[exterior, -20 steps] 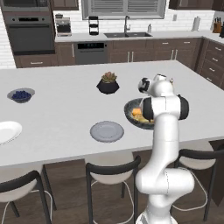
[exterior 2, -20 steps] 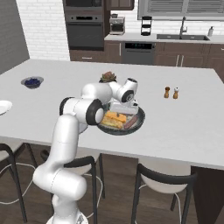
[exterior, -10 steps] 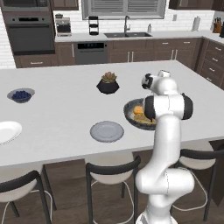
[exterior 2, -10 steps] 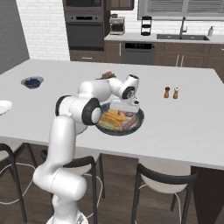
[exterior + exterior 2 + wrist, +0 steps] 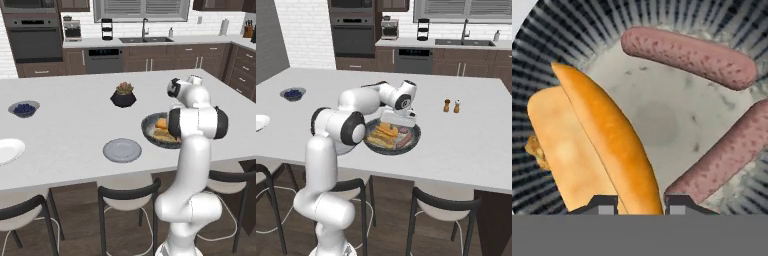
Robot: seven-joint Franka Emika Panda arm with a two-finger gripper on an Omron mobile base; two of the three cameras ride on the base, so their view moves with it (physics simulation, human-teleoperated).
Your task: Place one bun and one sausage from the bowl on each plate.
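Pincer (image 5: 640,202) was down inside the bowl (image 5: 414,141) near the surface's (image 5: 75,130) front edge, jaws narrowed against both sides of a bun (image 5: 612,145), two sausages (image 5: 687,55) lay free beside it, grey plate (image 5: 122,150) stood bare left of the bowl.

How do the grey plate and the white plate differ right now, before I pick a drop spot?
The grey plate sits near the bowl, just to its left in the left base view; the white plate lies far off at the counter's left edge, partly cut off by the frame. The grey one is darker against the counter; the white one nearly blends in. Both are round, flat, and carry no bun or sausage.
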